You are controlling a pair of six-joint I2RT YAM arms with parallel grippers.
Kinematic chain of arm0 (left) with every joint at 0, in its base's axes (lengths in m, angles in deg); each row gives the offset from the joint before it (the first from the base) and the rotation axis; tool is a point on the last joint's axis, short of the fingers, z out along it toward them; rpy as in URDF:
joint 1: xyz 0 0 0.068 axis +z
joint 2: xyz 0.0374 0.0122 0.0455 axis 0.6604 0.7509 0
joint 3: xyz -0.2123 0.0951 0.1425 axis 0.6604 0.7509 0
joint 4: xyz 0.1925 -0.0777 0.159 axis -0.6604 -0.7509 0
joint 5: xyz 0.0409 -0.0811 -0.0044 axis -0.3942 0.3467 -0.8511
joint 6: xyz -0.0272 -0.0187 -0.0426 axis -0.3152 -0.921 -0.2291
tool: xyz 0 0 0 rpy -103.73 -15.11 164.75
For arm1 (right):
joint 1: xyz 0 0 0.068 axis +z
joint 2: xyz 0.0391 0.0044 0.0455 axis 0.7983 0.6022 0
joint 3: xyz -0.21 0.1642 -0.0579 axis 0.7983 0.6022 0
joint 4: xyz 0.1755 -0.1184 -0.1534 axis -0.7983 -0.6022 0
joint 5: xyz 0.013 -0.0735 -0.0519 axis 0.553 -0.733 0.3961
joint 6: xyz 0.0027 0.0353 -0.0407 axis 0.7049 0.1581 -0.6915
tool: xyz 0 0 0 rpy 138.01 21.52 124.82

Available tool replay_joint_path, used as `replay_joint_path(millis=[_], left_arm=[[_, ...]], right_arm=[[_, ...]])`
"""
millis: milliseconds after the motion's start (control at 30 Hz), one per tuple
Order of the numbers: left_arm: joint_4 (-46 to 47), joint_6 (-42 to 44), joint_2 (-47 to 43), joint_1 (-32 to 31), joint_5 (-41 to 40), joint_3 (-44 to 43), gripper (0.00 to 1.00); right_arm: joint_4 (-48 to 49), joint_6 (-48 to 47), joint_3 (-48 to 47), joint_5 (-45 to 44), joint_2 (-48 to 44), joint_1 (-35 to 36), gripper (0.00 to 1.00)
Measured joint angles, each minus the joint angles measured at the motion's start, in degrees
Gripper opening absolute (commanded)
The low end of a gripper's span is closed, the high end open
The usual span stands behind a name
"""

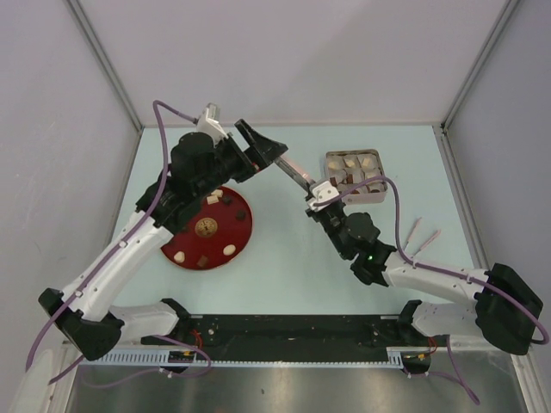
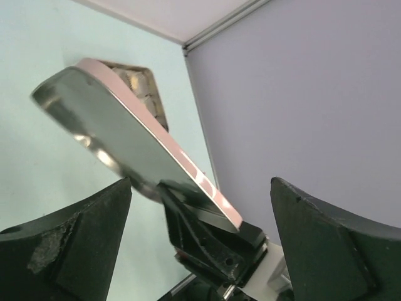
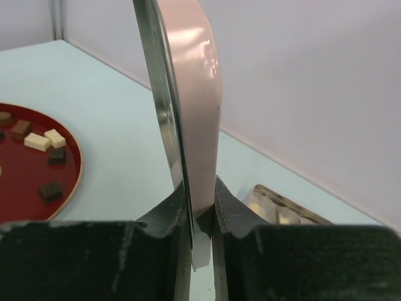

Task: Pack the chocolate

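Bite-size chocolates [image 1: 211, 200], cream and dark brown, lie on the red plate [image 1: 239, 231]. Some show in the right wrist view [image 3: 37, 141]. More sit in paper cups in the open tin box [image 1: 355, 175]. My right gripper [image 1: 317, 200] is shut on the edge of the box's pink lid [image 1: 297, 175] and holds it on edge in the air. The lid [image 3: 188, 94] stands upright between the jaws [image 3: 199, 213]. My left gripper [image 1: 267, 142] is open just left of the lid. The lid [image 2: 125, 138] lies ahead of its spread fingers [image 2: 69, 244], untouched.
Thin pink tongs [image 1: 422, 237] lie on the table right of the right arm. The red plate has a round gold emblem [image 1: 205, 227] at its middle. The tin box [image 3: 288, 210] stands at the back right, near the enclosure walls.
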Motion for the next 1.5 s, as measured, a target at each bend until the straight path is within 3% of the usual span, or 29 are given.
replay_joint_path(millis=[267,867,1133,1267,1467,1500], left_arm=[[-2.4,-0.81,1.16,0.37,1.27,1.09,0.91],[-3.45,-1.25,3.26,0.87,1.16,3.96,0.77],[-2.73,-2.84,3.34,3.61,0.98,6.16,0.54],[-1.81,-3.5,3.34,4.26,1.09,6.16,0.33],[-0.33,-5.11,3.3,4.61,1.84,6.16,0.16],[-0.13,-5.38,3.28,4.61,2.08,6.16,0.15]], right_arm=[[1.86,-8.96,-0.37,-6.54,2.84,4.39,0.0],[15.85,-26.99,-1.6,-16.57,12.11,9.29,0.0],[21.31,-33.35,-2.1,-19.04,16.22,10.95,0.02],[23.37,-35.76,-2.16,-19.98,18.01,11.74,0.05],[23.93,-37.13,-2.6,-20.57,18.93,12.39,0.23],[23.65,-37.09,-2.6,-20.55,18.93,12.48,0.3]])
